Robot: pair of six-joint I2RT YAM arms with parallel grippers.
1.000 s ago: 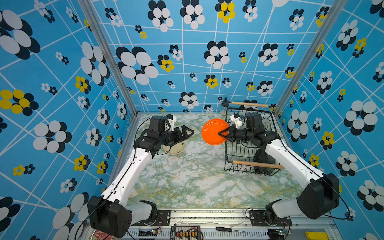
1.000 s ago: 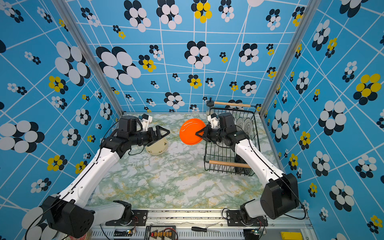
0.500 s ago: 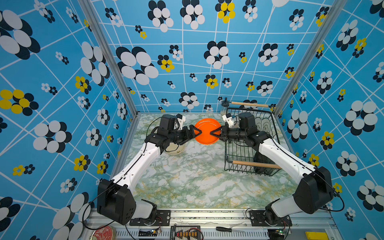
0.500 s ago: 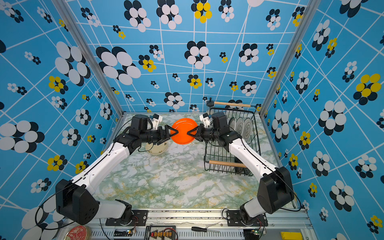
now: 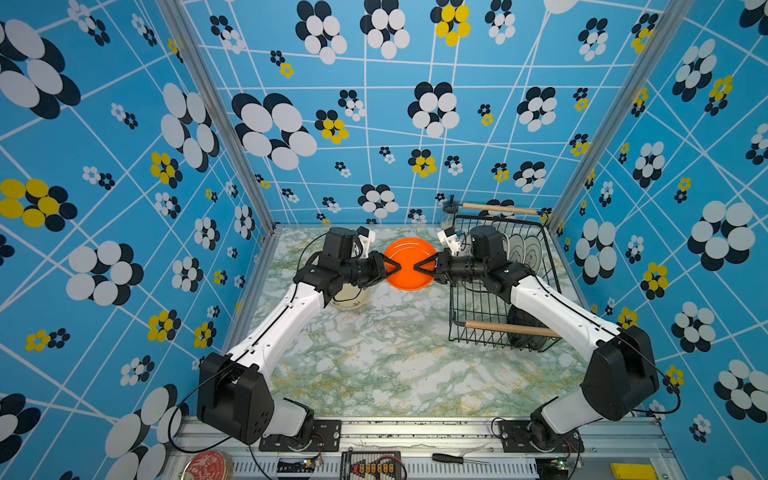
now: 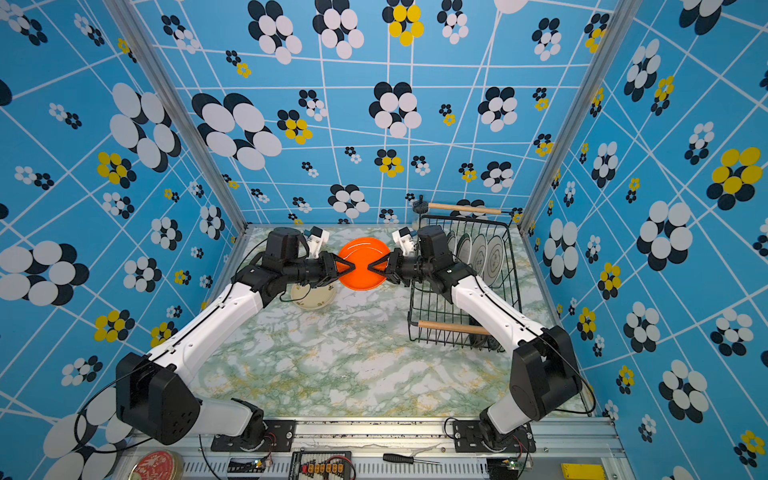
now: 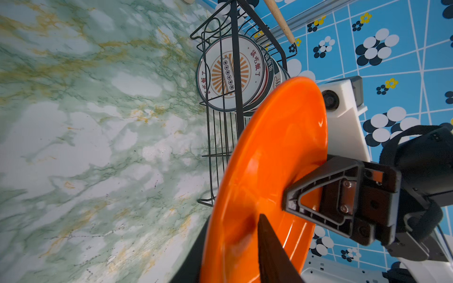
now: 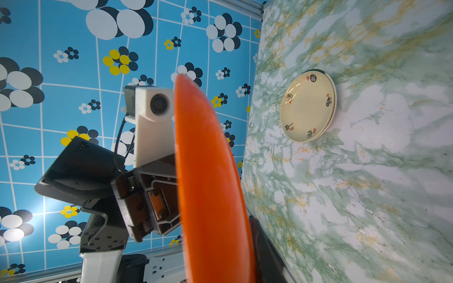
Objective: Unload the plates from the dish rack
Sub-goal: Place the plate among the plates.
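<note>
Over the open stretch of green-marble table [image 5: 374, 365], the left end effector [image 5: 398, 268] was closing on the rim of a glossy round orange plate [image 5: 409, 249] while the right end effector held the opposite rim, just beside the black wire dish rack [image 5: 511, 329].

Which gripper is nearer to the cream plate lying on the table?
Left. The left gripper is closing on the orange plate's edge toward the cream plate; the right gripper holds the opposite edge, beside the dish rack, farther away.
</note>
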